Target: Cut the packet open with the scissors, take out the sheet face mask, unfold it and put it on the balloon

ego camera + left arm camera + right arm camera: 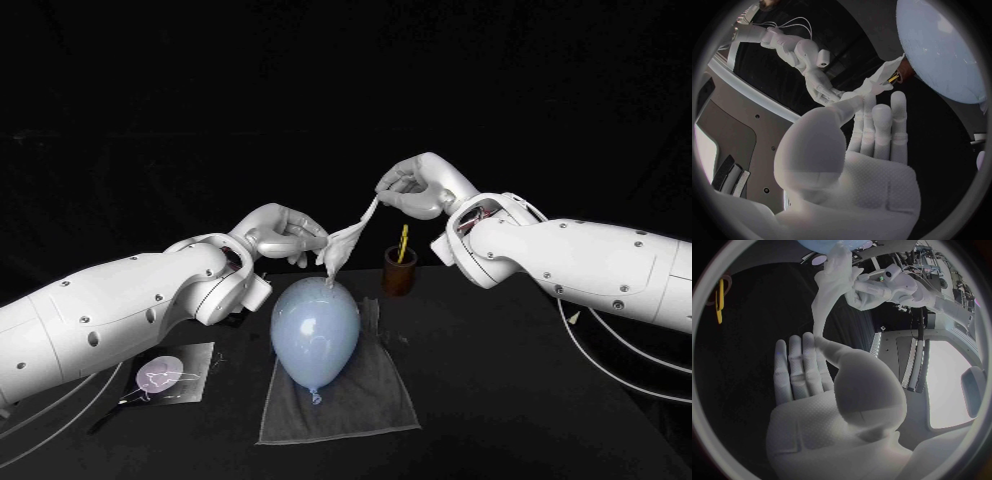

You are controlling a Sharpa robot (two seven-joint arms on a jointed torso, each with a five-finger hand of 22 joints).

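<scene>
The left hand (283,234) grasps the middle edge of a limp white sheet mask (348,238), and the right hand (410,187) pinches its upper end. The mask hangs just above the pale blue balloon (316,330) — which lies on a grey cloth (372,400).

Raised left hand (284,235) and right hand (411,188), both pinching

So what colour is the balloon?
The balloon is pale blue; head view shows it best.

The counter (577,420) is black and flat. It fills the low part, from 4 o'clock round through 6 to 8. Up at 12 o'clock the background (346,70) is all black and dark.
</scene>
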